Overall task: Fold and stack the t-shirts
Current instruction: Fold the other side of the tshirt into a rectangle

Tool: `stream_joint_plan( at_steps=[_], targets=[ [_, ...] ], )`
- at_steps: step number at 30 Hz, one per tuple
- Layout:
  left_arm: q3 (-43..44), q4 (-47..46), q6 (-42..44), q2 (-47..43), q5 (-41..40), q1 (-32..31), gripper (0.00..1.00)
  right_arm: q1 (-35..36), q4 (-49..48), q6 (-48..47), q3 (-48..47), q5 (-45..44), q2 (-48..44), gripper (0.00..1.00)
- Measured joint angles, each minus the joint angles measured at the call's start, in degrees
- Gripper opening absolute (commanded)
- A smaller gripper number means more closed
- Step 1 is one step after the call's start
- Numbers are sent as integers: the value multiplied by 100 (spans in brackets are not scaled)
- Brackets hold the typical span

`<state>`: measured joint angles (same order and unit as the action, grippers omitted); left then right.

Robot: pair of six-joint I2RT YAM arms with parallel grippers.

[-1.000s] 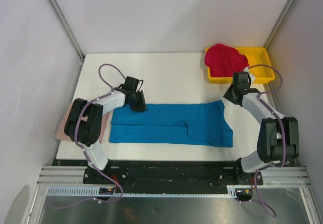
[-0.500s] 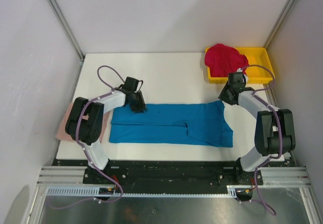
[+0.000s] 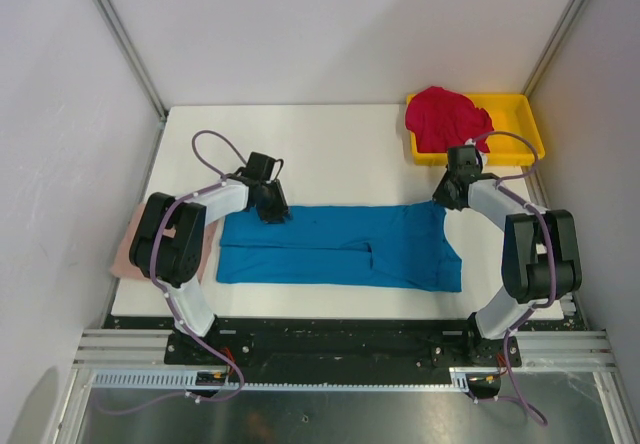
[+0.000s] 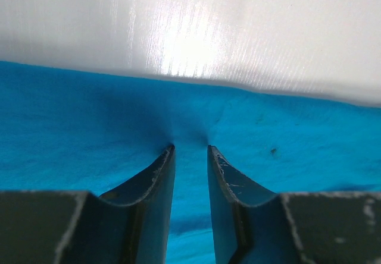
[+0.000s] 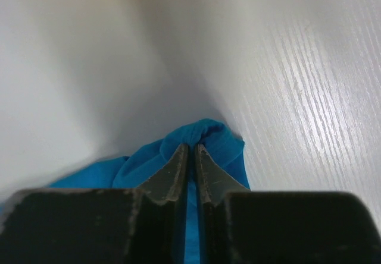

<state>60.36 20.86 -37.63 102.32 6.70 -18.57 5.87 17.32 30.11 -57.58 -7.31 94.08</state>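
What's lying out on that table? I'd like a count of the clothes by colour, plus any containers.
blue t-shirt: 1
red t-shirt: 1
pink t-shirt: 1 (only partly visible at the table's left edge)
yellow tray: 1
Total: 4 things, made up of 3 shirts and 1 tray
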Motion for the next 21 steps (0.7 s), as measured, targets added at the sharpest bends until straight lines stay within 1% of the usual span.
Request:
stream_joint_plan(
  at_steps=[3, 7, 16, 21],
  targets=[
    [-2, -4, -26, 0, -9, 2, 35, -11, 70, 35, 0, -94, -7, 2],
    [-13, -20, -103, 2, -9, 24, 34, -74, 223, 116, 0, -258, -105, 1],
    [-37, -83, -201, 2, -2, 83, 34, -146, 597, 201, -44, -590, -501, 9],
    [-46, -109, -210, 2, -2, 96, 34, -175, 664, 249, -48, -597, -457, 20]
  ],
)
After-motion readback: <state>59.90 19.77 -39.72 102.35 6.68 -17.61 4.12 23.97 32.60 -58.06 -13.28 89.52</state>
